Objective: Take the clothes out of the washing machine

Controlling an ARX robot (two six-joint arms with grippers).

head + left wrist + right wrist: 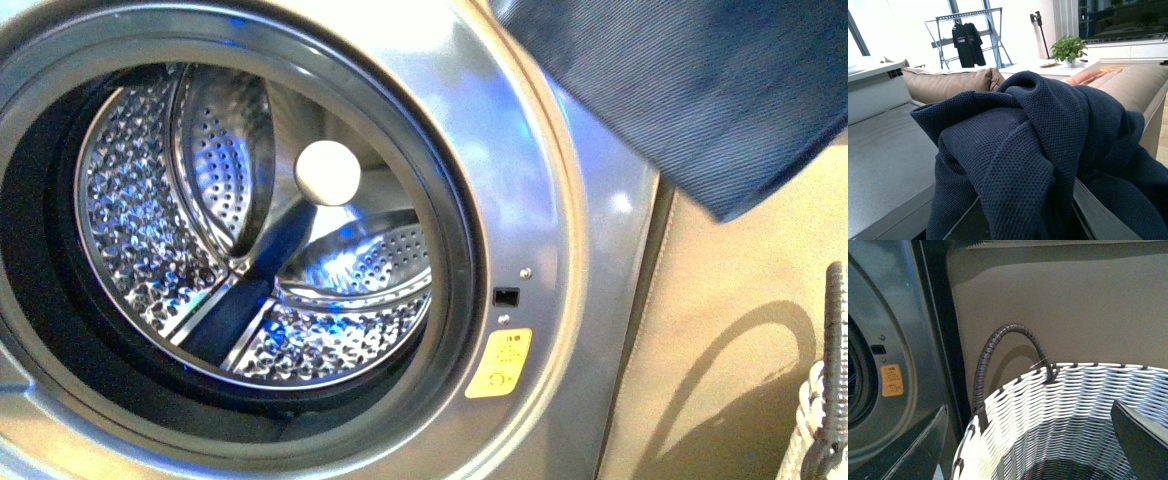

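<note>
Dark navy woven garment (1038, 150) buries left end effector (1023, 222), grip indiscernible; right end effector (1028, 445) spread over white woven basket (1083, 372) at four o'clock. Risk: garment slipping short

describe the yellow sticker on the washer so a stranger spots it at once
Find the grey-silver washing machine and its round drum opening. On the metal ring to the opening's right, below a small black latch slot, sits the sticker. Nothing else on the grey front is yellow-orange.
</note>
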